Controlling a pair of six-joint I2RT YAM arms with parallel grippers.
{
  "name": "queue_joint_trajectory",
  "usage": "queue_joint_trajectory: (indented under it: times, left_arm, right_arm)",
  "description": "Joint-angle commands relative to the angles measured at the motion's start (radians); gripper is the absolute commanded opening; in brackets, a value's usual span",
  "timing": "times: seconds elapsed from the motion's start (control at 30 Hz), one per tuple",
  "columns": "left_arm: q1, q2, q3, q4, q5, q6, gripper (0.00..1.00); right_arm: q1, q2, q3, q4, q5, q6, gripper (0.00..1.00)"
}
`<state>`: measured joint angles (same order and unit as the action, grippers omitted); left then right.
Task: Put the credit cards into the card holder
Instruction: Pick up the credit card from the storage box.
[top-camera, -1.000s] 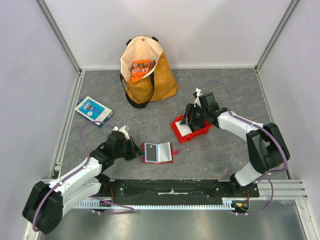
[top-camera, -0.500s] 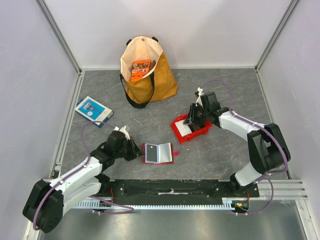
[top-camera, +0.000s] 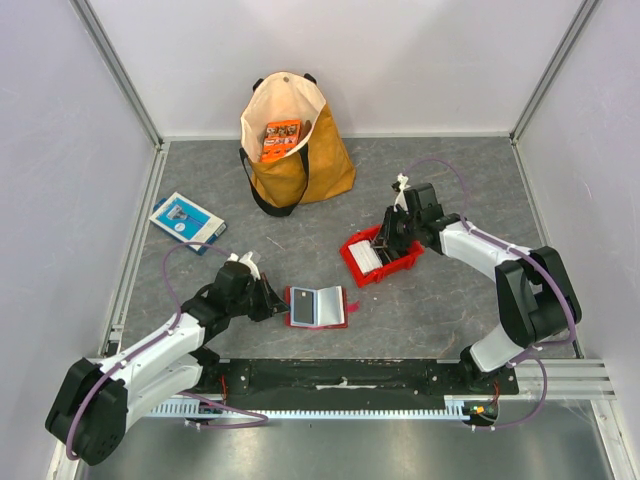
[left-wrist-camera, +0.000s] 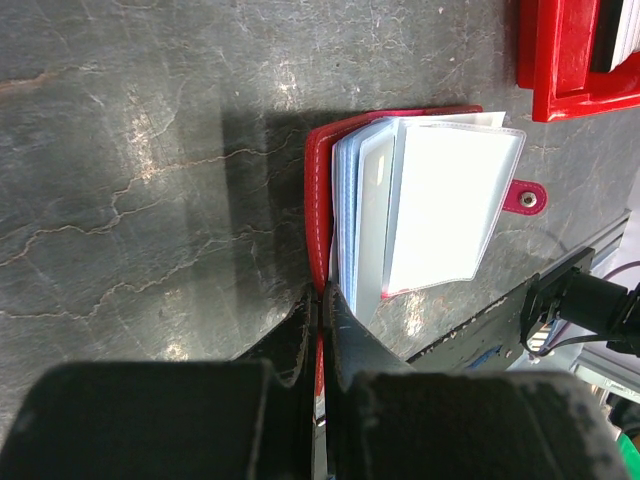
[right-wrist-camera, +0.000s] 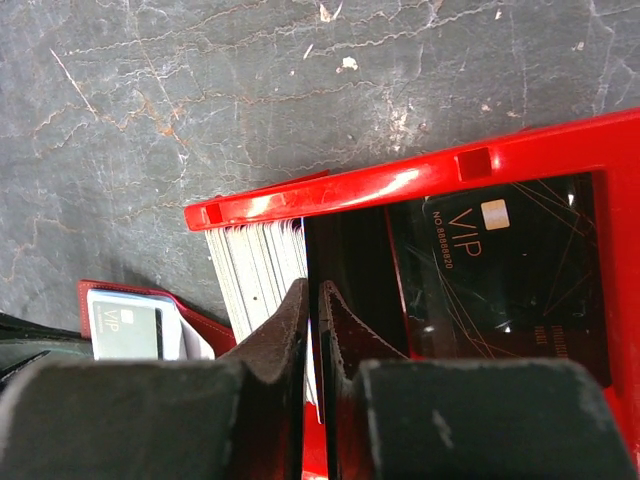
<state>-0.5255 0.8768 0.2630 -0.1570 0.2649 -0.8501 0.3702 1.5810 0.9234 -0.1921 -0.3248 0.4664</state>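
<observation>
overhead view of a grey stone-look table with two robot arms. the red card holder (top-camera: 316, 306) lies open near the front edge, its clear pockets up. the left gripper (left-wrist-camera: 320, 300) is clamped on its red cover edge, pinning it flat.

the right gripper (right-wrist-camera: 312, 300) reaches into a red plastic bin (right-wrist-camera: 400, 185) further back. its jaws are drawn to a thin slit on the top edge of a whitish stack of credit cards (right-wrist-camera: 255, 270), seemingly nipping one.

the step looks like picking a card. the next move calls for lifting it free and sliding it into a pocket.

a dark card (right-wrist-camera: 500, 270) in the bin reads "vip", with a number too small to read.
</observation>
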Motion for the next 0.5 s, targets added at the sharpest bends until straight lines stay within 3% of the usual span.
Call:
queue_joint_trajectory:
  times: [0.0, 0.47]
  left_arm:
    - [-0.002, 0.001, 0.030, 0.033, 0.019, 0.034, 0.02]
    - [-0.002, 0.010, 0.030, 0.043, 0.025, 0.034, 0.02]
  right_arm:
    - [-0.017, -0.012, -0.011, 0.019, 0.001, -0.017, 0.10]
    - [-0.020, 0.043, -0.005, -0.043, 0.079, -0.072, 0.12]
